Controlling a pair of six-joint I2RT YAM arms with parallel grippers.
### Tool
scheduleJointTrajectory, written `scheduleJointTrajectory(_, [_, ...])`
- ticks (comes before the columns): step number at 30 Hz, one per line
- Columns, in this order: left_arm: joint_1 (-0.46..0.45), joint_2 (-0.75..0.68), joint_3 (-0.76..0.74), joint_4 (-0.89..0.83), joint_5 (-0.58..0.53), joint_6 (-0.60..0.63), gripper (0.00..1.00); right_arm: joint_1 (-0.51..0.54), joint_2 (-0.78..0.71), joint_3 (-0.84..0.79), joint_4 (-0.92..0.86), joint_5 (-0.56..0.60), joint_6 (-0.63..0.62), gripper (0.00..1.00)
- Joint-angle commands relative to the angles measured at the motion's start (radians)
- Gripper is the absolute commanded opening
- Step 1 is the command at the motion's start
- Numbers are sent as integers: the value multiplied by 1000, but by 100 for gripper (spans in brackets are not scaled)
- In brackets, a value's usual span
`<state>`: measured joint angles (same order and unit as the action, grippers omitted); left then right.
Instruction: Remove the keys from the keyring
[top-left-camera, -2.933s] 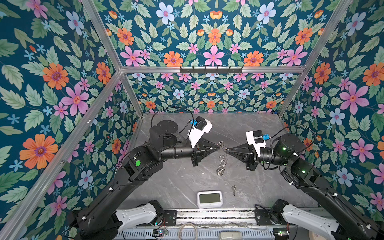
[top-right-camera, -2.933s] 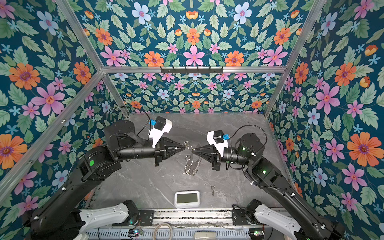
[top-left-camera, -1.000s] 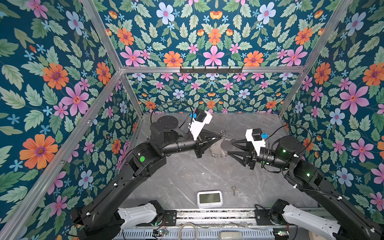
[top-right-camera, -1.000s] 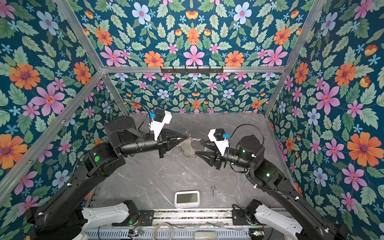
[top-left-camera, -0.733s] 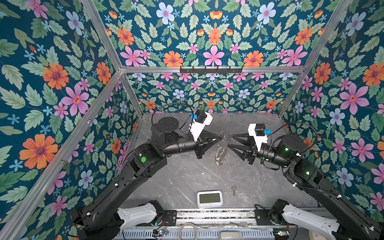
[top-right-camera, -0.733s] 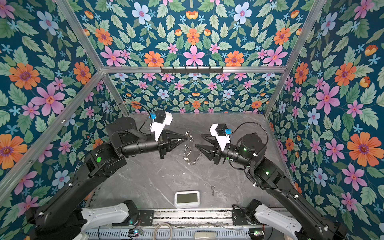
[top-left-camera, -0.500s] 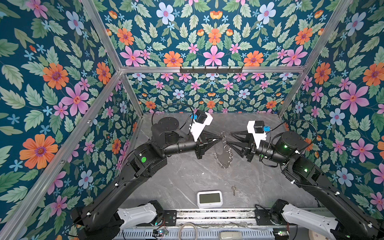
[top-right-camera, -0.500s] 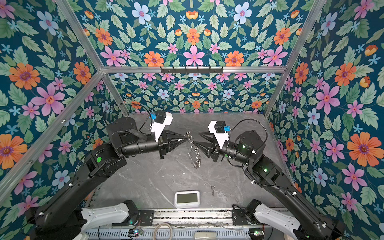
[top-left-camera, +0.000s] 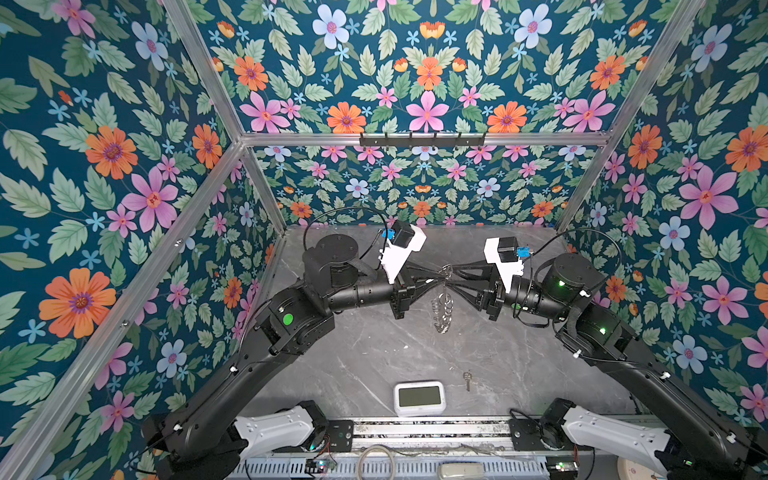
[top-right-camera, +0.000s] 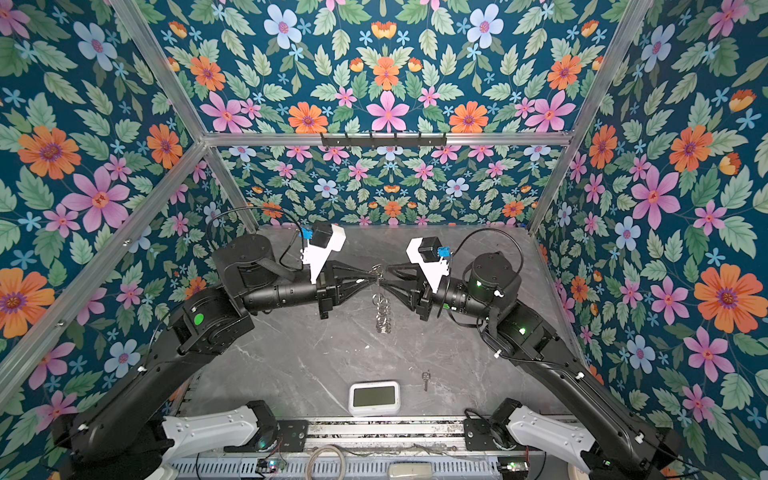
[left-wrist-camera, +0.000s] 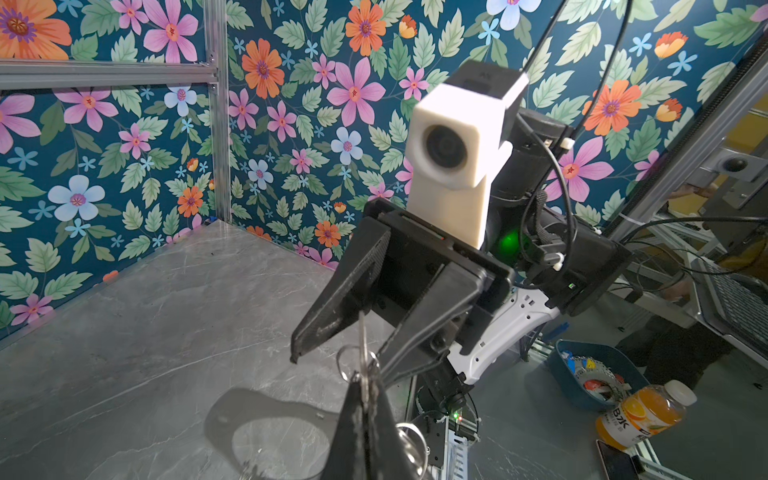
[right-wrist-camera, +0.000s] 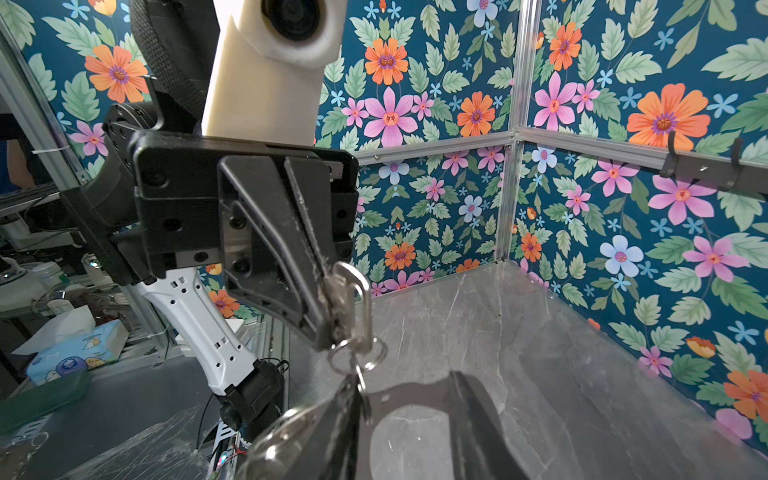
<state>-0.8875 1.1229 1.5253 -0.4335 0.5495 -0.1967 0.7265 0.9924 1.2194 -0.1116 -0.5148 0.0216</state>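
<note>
The keyring hangs above the table as a chain of small silver rings, seen in both top views. My left gripper is shut on its top end. A small ring sits at the left fingertips, and from it a slim key sticks out between the fingers of my right gripper. Those jaws stand partly apart around the key, one finger close against it. A second key lies loose on the grey table near the front.
A white clock stands at the table's front edge, left of the loose key. A black hook rail runs along the back wall. Floral walls close in the left, back and right. Both arms meet over the middle of the table.
My right gripper has risen and moved toward the back wall, and its jaws have opened around the key. The hanging keyring has swung. The left gripper stays shut.
</note>
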Motion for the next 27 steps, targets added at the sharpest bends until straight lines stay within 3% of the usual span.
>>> scheduleJointTrajectory(1, [1, -9, -1, 66, 3, -1, 0, 1, -3, 3, 10, -22, 1, 25])
scheduleJointTrajectory(11, [2, -14, -4, 70, -19, -6, 0, 1, -7, -9, 21, -30, 17, 0])
scheduleJointTrajectory(27, [1, -35, -46, -5, -191, -32, 0, -2, -26, 4, -66, -46, 9, 0])
